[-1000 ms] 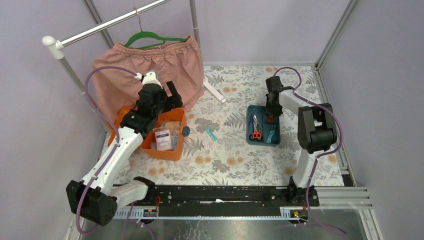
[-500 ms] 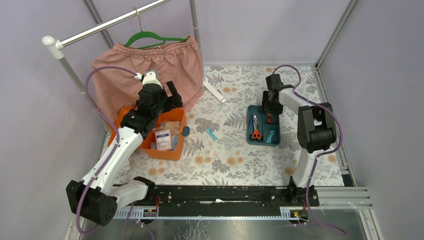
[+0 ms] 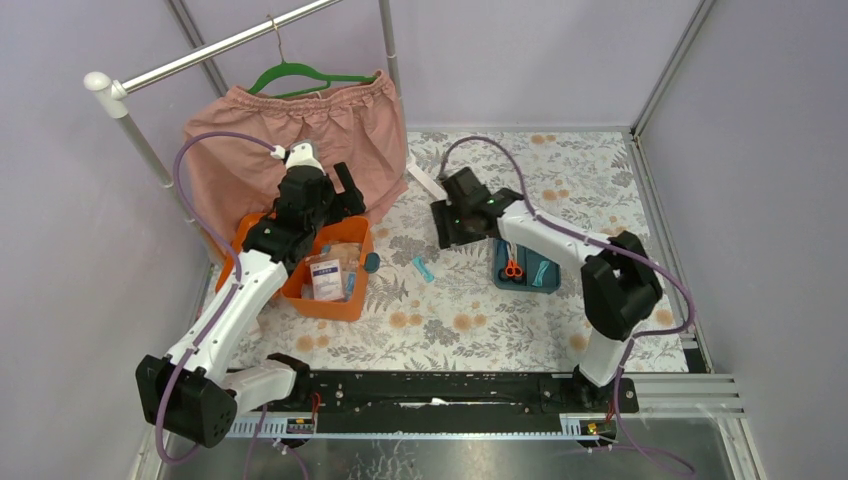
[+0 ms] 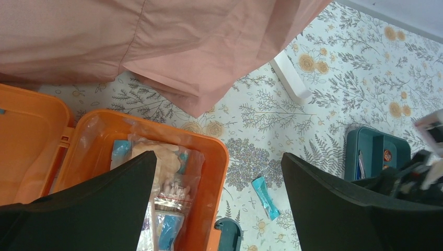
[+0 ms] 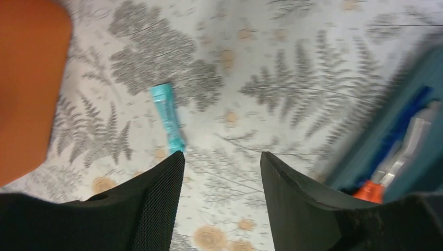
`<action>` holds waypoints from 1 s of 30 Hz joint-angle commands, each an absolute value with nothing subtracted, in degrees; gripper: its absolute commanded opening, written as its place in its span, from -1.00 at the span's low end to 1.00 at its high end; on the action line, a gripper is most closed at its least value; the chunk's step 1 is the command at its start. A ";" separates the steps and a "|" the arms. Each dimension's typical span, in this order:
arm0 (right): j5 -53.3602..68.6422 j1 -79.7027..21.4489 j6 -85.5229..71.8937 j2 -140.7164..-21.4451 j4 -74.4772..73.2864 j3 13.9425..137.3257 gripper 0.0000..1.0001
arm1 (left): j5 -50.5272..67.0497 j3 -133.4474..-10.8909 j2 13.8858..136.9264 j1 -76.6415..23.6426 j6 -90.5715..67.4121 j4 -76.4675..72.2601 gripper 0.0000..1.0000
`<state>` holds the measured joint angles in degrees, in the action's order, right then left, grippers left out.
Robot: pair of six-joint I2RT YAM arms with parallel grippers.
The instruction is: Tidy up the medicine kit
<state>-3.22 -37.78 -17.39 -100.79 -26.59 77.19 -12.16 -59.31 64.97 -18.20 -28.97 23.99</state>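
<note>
Medicine kit box [image 3: 330,306]: orange, lid thrown open to the left, on left half of floral table [image 3: 470,330]. Inside: clear bags [image 3: 328,272] of supplies, contents hard to read. Dark teal latch [image 3: 371,263] on box's right wall.

Matching teal insert tray [image 3: 554,270]: out of the box, flat on table well to the right, partly covered by right arm. In tray: orange-handled scissors [image 3: 512,268] in left compartment, plus other bits too small to name.

Teal packet [image 3: 423,268]: loose on table between box and tray, touching neither.

Left end effector [image 4: 217,157]: wide open, empty, hanging above far side of box. Fingers either side of the bagged contents in wrist view, no contact seen.

Right end effector [image 5: 222,157]: fingers apart, nothing between them, empty. Above bare table between box and tray, nearer the tray's left edge. Wrist view blurred; teal packet just ahead of one finger, tray and scissors handle at right edge of that view.

Pink garment [image 3: 300,150] on green hanger [image 3: 300,72], hung from rail [image 3: 230,45] behind box, hem close over box's back. White strip [image 3: 430,185] flat on table at back, just beside garment.
</note>
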 commanded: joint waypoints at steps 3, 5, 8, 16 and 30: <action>-0.17 -44.08 -20.07 -107.20 -25.24 82.85 0.20 | -11.25 -58.98 65.30 -17.33 -28.56 21.97 0.97; -0.09 -45.50 -19.69 -109.45 -25.86 84.15 0.15 | -11.25 -58.96 65.22 -17.23 -28.56 22.01 0.97; 2.32 -46.05 -18.87 -112.05 -25.81 84.96 0.06 | -11.15 -58.97 65.21 -17.14 -28.56 22.02 0.97; 5.95 -46.07 -15.98 -115.49 -27.27 86.40 -0.16 | -9.83 -59.07 65.95 -16.92 -28.69 21.99 0.97; 3.44 -46.02 -15.67 -118.36 -29.33 88.04 -0.28 | -8.28 -59.06 66.44 -16.36 -28.98 21.86 0.97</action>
<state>4.05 -46.02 -16.71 -117.60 -27.29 85.34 -9.61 -59.33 65.76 -17.02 -28.99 23.99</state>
